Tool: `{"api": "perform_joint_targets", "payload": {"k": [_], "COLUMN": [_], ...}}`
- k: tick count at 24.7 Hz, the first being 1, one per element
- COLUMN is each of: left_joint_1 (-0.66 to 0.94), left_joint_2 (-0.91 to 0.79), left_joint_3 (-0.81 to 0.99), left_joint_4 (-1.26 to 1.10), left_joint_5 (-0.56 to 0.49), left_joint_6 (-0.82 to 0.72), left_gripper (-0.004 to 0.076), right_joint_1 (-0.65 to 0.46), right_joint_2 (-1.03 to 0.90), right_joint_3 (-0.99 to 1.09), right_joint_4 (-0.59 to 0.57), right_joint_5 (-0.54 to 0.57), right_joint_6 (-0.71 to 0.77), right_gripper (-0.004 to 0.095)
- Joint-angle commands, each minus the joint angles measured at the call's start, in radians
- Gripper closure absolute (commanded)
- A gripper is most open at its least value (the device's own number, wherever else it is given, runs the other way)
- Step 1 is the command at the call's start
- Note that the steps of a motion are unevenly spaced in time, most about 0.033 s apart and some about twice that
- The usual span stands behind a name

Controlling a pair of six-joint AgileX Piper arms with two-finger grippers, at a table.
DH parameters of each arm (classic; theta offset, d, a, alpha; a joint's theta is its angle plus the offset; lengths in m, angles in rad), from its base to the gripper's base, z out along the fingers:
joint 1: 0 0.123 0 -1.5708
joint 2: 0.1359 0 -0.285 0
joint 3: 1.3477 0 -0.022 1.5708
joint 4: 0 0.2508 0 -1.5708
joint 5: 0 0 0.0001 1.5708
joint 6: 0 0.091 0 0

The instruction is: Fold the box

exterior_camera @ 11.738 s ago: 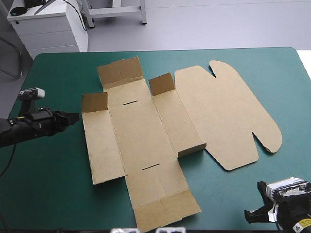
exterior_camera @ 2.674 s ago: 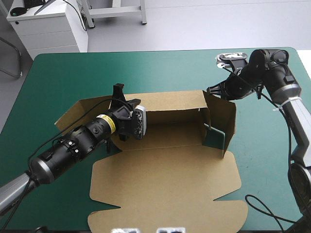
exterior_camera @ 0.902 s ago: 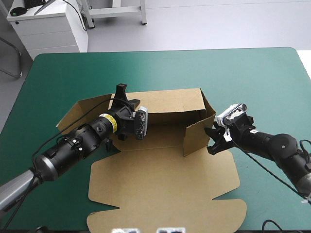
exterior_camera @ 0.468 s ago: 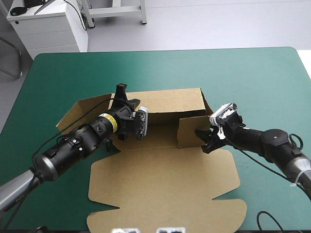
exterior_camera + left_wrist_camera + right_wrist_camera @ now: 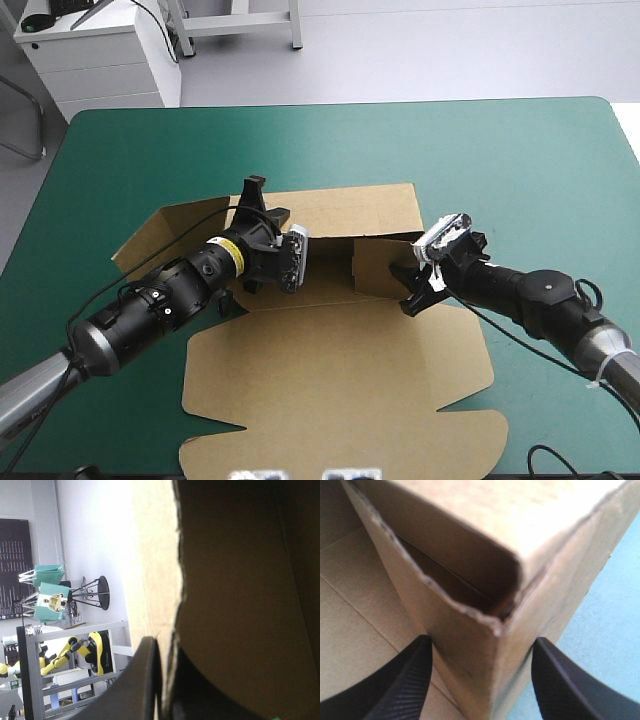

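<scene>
We've got bright, even overhead light on the table (image 5: 520, 150), soft shadows beside the box (image 5: 330, 370); up close its board goes dark against glaring white beyond.

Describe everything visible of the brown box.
The box is brown board, half-formed, mid-table on the teal-green cover: far wall upright, right end wall folded inward, left end splayed, scalloped lid flat toward the near edge. The left gripper pinches the far wall; the open right gripper straddles the folded corner.
</scene>
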Motion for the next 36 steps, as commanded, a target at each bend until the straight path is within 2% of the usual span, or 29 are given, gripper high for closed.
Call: {"api": "perform_joint_targets", "payload": {"k": [1,5,6,7,8,13,15,17,18,20,28,36], "left_joint_1": [-0.023,-0.023,-0.023,-0.023,-0.023,-0.023,-0.023,-0.023,-0.023,-0.023,-0.186,-0.361], "left_joint_2": [-0.009,-0.009,-0.009,-0.009,-0.009,-0.011,-0.011,-0.017,-0.026,-0.045,-0.162,-0.269], "left_joint_3": [-0.013,-0.013,-0.013,-0.013,-0.013,-0.013,-0.013,-0.013,-0.013,-0.013,-0.013,-0.013], "left_joint_4": [-0.051,-0.051,-0.051,-0.051,-0.051,-0.075,-0.079,-0.091,-0.094,-0.106,-0.106,-0.106], "left_joint_5": [-0.017,-0.013,-0.011,-0.011,-0.011,-0.004,0.003,0.011,0.018,0.022,0.118,0.16], "left_joint_6": [-0.028,-0.028,-0.028,-0.028,-0.028,-0.028,-0.028,-0.028,-0.028,-0.028,-0.028,-0.031], "left_gripper": [0.0731,0.0731,0.0731,0.0731,0.0731,0.0719,0.0659,0.0493,0.0385,0.0272,0.0263,0.0277], "right_joint_1": [0.052,0.061,0.061,0.061,0.061,0.061,0.061,0.061,0.061,0.061,0.061,0.061], "right_joint_2": [-0.022,-0.022,-0.022,-0.022,-0.022,-0.022,-0.022,-0.022,-0.022,-0.022,-0.022,-0.022], "right_joint_3": [-0.03,-0.03,-0.03,-0.03,-0.03,-0.03,-0.03,-0.03,-0.03,-0.03,-0.062,-0.066], "right_joint_4": [0.04,0.04,0.036,0.033,0.033,0.042,0.04,0.036,0.036,0.036,0.037,0.037], "right_joint_5": [-0.067,-0.08,-0.069,-0.063,-0.05,-0.048,-0.069,-0.073,-0.081,-0.1,-0.124,-0.15], "right_joint_6": [0.011,0.028,0.034,0.034,0.026,0.058,0.108,0.112,0.112,0.137,0.156,0.164], "right_gripper": [0.0419,0.0642,0.0784,0.0834,0.0929,0.0925,0.0925,0.0926,0.0925,0.0925,0.0926,0.0926]}}
